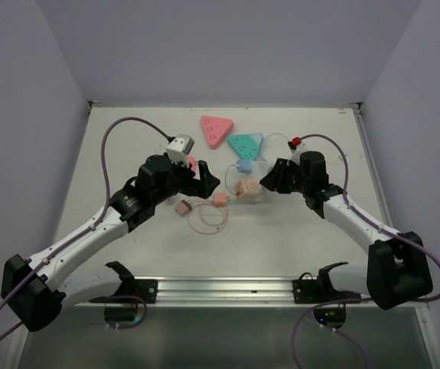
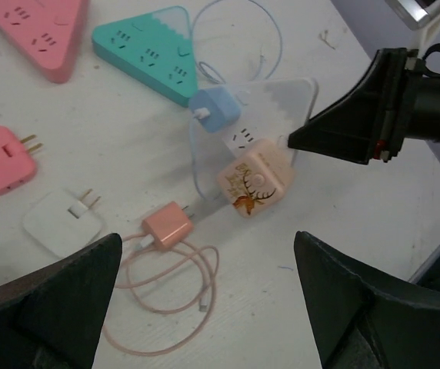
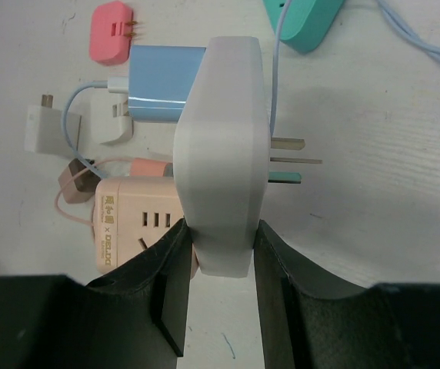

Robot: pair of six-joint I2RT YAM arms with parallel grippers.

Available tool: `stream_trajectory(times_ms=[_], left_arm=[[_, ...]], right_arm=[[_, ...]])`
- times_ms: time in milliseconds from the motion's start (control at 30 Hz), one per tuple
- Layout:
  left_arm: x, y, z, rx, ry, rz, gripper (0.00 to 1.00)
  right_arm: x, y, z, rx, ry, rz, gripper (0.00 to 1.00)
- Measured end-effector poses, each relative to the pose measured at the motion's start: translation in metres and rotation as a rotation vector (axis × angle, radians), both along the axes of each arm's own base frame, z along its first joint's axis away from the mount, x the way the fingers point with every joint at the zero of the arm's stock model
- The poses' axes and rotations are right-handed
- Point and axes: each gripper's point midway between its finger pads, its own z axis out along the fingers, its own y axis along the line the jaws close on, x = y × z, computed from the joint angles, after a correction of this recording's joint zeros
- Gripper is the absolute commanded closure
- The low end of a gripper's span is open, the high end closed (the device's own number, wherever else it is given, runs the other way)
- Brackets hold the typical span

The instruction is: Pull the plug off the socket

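The white socket (image 3: 218, 154), with the blue plug (image 3: 158, 83) seated in it, is clenched by the right hand (image 3: 220, 231) near the bench's (image 1: 297, 254) middle. The left hand (image 2: 205, 238) is spread, empty. The socket could be twisted loose by an oblique tug.

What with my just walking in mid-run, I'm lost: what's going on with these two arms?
The right gripper is shut on the edge of the white socket. A blue plug and a peach cube adapter appear to be plugged into the socket's face. The left gripper hangs open above the table close to them, touching nothing. Neither plug is off the socket yet.
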Motion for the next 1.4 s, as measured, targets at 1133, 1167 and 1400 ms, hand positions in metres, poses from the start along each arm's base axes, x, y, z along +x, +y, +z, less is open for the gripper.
stream_trajectory(times_ms=[1133,1167,1400], left_arm=[[-0.024,-0.101,-0.081,0.384,-0.229,-0.377,0.04],[-0.025,-0.102,-0.083,0.393,-0.233,-0.386,0.05],[-0.029,-0.108,-0.105,0.45,-0.224,-0.434,0.19]], right_arm=[[-0.038,0.038,0.028,0.084,-0.046,0.249,1.0],[-0.039,0.038,0.028,0.087,-0.046,0.254,1.0],[-0.042,0.043,0.031,0.099,-0.046,0.278,1.0]])
